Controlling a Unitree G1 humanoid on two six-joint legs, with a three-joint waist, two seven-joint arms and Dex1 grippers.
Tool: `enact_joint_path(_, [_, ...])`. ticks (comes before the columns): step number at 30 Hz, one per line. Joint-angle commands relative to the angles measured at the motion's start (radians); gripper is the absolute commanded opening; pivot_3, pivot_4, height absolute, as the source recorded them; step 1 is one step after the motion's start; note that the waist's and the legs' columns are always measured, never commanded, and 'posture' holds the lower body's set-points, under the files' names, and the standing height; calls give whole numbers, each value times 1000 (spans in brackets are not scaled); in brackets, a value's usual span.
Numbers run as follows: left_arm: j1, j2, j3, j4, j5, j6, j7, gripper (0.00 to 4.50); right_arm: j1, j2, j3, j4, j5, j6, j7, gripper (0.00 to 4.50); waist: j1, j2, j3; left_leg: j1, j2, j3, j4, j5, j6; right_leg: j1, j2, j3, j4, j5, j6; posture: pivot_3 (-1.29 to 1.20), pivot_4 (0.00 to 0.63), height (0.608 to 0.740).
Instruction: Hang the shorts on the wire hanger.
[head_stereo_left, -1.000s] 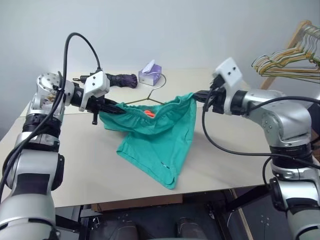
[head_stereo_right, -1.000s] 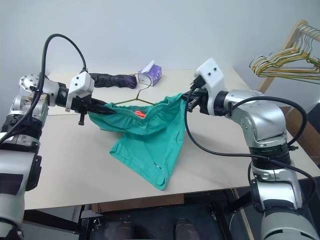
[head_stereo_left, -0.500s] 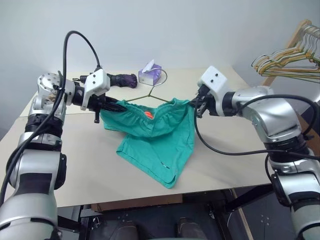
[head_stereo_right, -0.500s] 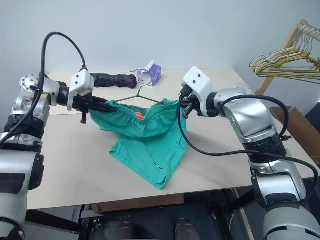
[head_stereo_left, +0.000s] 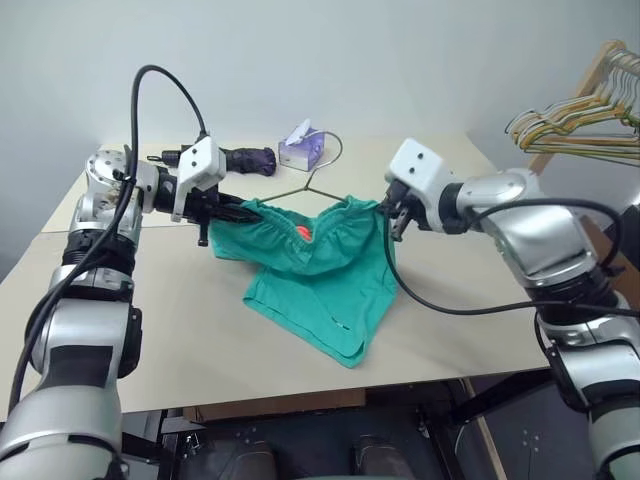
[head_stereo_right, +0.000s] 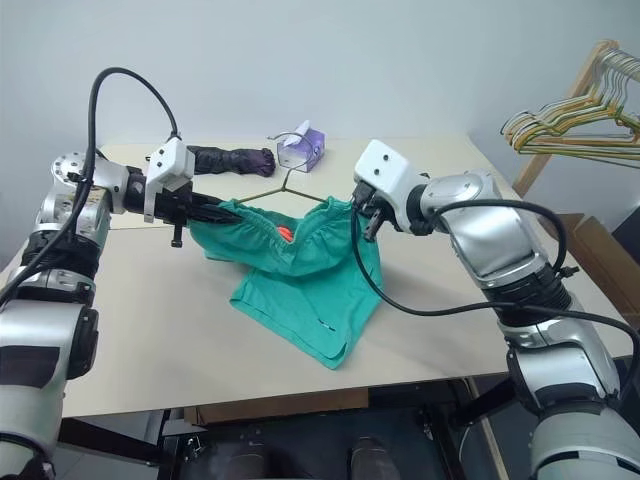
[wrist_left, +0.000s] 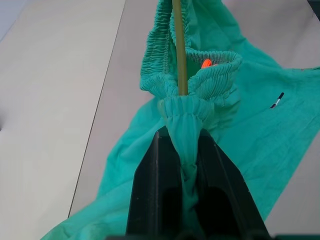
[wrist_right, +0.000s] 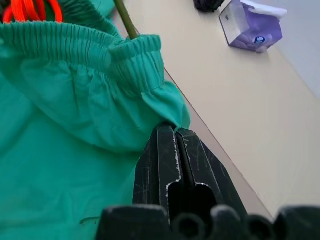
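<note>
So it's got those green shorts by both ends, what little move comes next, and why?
Probably let go with the right tool and take a new grip further in on the waistband and hanger. The left tool and the right tool each pinch the shorts, and the wire already pokes up through the waist opening, while the legs rest on the table.

Both arms reach inward above the table, left end effector (head_stereo_left: 238, 211) and right end effector (head_stereo_left: 388, 221) clamped tight.
</note>
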Motion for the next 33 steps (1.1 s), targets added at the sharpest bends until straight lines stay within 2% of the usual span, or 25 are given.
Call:
enact_joint_path(1, [-32, 13, 28, -29, -13, -17, 2, 75, -1, -44, -29, -29, -12, -105, 74, 603, 0, 0, 0, 0, 0, 0, 0, 0, 0, 0, 0, 0, 0, 0, 0, 9, 0, 740])
enact_joint_path(7, [-25, 23, 19, -28, -1, -44, -12, 75, 12, -57, -38, 1, -43, -203, 118, 2416, 0, 0, 0, 1, 0, 0, 0, 0, 0, 1, 0, 0, 0, 0, 0, 7, 0, 740])
enact_joint_path(13, [-18, 28, 21, -33, -11, -49, -40, 75, 6, -40, -74, 86, -13, -276, 196, 2416, 1, 0, 0, 0, 0, 0, 0, 0, 0, 1, 0, 0, 0, 0, 0, 9, 0, 740])
enact_joint_path(17, [-13, 29, 27, -56, -24, -39, -64, 75, -18, -23, -86, 157, 35, -292, 303, 2416, 1, 0, 0, 1, 0, 0, 0, 0, 0, 1, 0, 0, 0, 0, 0, 15, 0, 740])
enact_joint_path(23, [14, 59, -5, -158, -107, 17, -75, 75, -53, 18, -76, 224, 47, -258, 360, 2416, -2, 0, 0, 1, 0, 0, 0, 0, 0, 1, 0, 0, 0, 0, 0, 25, 0, 740])
enact_joint_path(28, [31, 78, -26, -208, -123, 38, -75, 75, -82, 49, -97, 255, 97, -196, 410, 2416, 2, 0, 0, 1, 0, 0, 0, 0, 0, 1, 0, 0, 0, 0, 0, 32, 0, 740])
enact_joint_path(31, [34, 84, -36, -209, -111, 33, -75, 75, -77, 48, -101, 255, 110, -173, 425, 1891, 5, 0, 0, 0, 0, 0, 0, 0, 0, 1, 0, 0, 0, 0, 0, 33, 0, 740])
enact_joint_path(33, [35, 87, -39, -208, -121, 41, -75, 75, -68, 47, -103, 248, 108, -164, 426, 1268, 5, 0, 0, 1, 0, 0, 0, 0, 0, 1, 0, 0, 0, 0, 0, 30, 0, 740])
